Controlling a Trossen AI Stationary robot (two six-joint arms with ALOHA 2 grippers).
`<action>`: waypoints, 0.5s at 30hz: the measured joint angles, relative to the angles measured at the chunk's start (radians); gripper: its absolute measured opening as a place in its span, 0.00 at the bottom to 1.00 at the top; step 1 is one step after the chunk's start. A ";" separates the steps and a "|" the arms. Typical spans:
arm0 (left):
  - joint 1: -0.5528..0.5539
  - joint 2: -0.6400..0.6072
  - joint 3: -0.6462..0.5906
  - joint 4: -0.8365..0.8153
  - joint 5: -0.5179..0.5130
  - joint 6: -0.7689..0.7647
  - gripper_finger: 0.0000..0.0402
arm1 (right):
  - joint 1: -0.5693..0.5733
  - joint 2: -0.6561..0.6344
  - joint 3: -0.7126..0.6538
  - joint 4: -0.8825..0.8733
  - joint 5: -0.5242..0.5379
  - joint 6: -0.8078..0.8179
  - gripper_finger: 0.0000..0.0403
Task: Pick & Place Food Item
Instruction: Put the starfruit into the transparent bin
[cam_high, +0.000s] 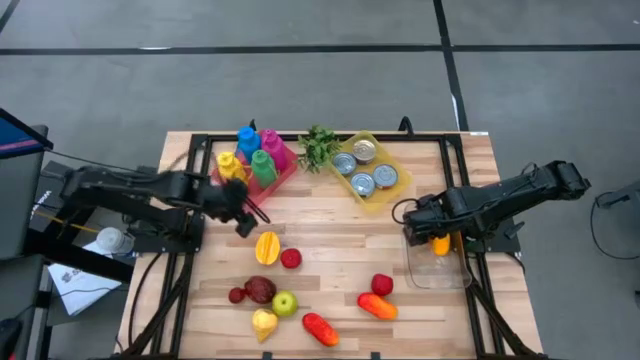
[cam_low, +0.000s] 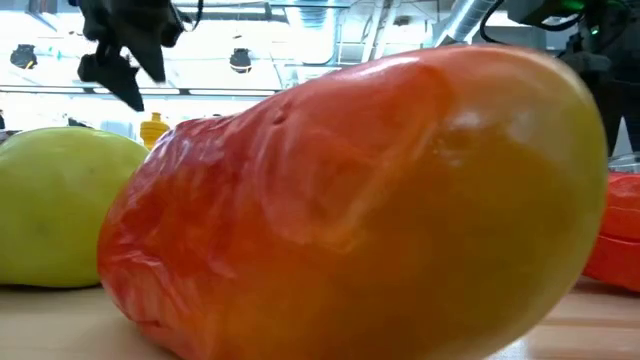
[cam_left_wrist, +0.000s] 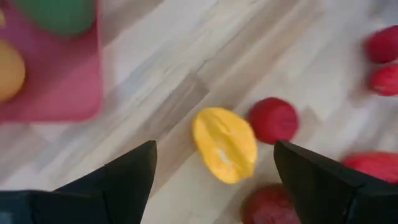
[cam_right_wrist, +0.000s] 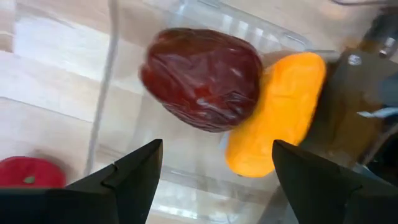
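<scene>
Front edge of table: red-orange mango (cam_low: 350, 200) lying on the wood right against the low camera, filling most of that view; same piece in the high view at the front, red and oblong (cam_high: 320, 328).
Beside it: green apple (cam_low: 60, 205) to one side on the boards; yellow pear (cam_high: 264, 322) and dark red fruit (cam_high: 261, 289) close by in the front cluster.
Front right: orange-red pepper (cam_high: 377, 305) with a small red fruit (cam_high: 381, 285) just behind it.
Middle of table: yellow ridged fruit lying on its side, touching nothing; round red fruit (cam_left_wrist: 273, 119) just beside it.
Left gripper (cam_left_wrist: 214, 177): fingers wide apart, nothing between them, hovering above the yellow fruit; arm reaching in from the left side.
Right gripper (cam_right_wrist: 214, 180): fingers apart, holding nothing, poised over the clear tray (cam_high: 437, 268) at the right edge.
Clear tray contents: dark red fruit (cam_right_wrist: 202, 78) and orange fruit (cam_right_wrist: 280, 112) lying side by side, touching; red fruit (cam_right_wrist: 31, 172) outside the tray wall on the wood.
Far left: pink tray (cam_high: 282, 160) holding coloured bottles (cam_high: 262, 165).
Far middle: green leafy bunch (cam_high: 318, 147).
Far right: yellow tray (cam_high: 392, 195) holding tins (cam_high: 363, 167).
</scene>
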 joint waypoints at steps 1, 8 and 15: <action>-0.011 0.033 -0.004 0.001 -0.011 -0.034 0.78 | 0.000 0.000 0.000 0.011 0.003 -0.004 0.74; -0.076 0.246 -0.044 0.090 -0.009 -0.179 0.78 | 0.000 0.000 0.000 0.036 0.021 -0.018 0.74; -0.135 0.377 -0.052 0.242 0.011 -0.260 0.78 | 0.001 0.000 0.000 0.042 0.021 -0.060 0.74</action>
